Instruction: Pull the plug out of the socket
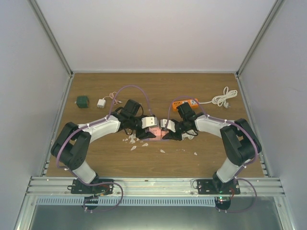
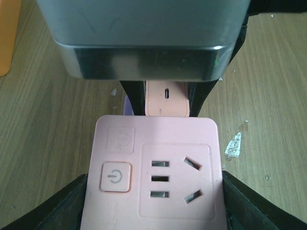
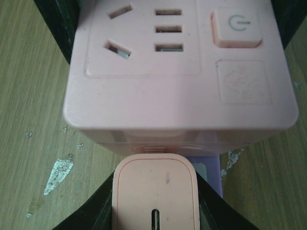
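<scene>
A pink cube socket [image 1: 154,133] sits at the table's middle between both arms. In the left wrist view my left gripper [image 2: 153,208] is shut on the socket [image 2: 153,177], a black finger [image 2: 57,211] pressing each side. A pink plug [image 3: 154,196] butts against the socket's side face [image 3: 177,72], with no gap showing. My right gripper [image 3: 154,213] is shut on the plug, black fingers [image 3: 91,211] on both sides. The plug [image 2: 166,98] also shows past the socket in the left wrist view. The grippers [image 1: 149,125] [image 1: 168,127] face each other.
An orange power strip [image 1: 187,103] and a coiled white cable [image 1: 224,97] lie at the back right. A green object [image 1: 82,101] and a small white adapter [image 1: 101,103] lie at the back left. White flakes [image 1: 144,143] litter the wood in front.
</scene>
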Controlling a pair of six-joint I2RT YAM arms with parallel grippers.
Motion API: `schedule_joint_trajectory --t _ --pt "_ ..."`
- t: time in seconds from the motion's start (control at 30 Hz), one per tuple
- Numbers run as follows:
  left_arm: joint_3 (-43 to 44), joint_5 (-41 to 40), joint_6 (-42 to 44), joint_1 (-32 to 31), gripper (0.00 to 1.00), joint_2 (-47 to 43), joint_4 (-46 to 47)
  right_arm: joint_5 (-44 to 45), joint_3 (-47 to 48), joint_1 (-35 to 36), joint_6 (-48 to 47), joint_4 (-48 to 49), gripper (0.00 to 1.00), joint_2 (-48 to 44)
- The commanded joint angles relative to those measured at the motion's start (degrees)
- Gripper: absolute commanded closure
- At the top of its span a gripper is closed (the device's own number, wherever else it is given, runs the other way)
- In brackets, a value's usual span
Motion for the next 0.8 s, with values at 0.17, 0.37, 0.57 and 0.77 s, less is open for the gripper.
schedule_joint_trajectory --t 0.17,0.37,0.57,0.77 --pt "6.0 11.9 -3.6 1.4 0.61 -1.4 -0.4 9.6 -2.2 -0.5 -0.6 -3.9 0.95 2.9" --pt "5.7 12.3 -1.9 1.5 0.62 -1.9 -1.5 9.9 -2.3 -0.4 -0.8 -4.1 0.96 2.9" --pt "0.8 7.1 2.2 0.2 0.62 -6.1 2.7 9.9 -2.3 -0.5 -0.4 -4.0 0.96 3.1" --pt "-0.9 4.2 4.2 -0.2 0.62 -7.9 4.6 10.0 -2.2 -0.5 -0.2 -4.1 0.96 3.5"
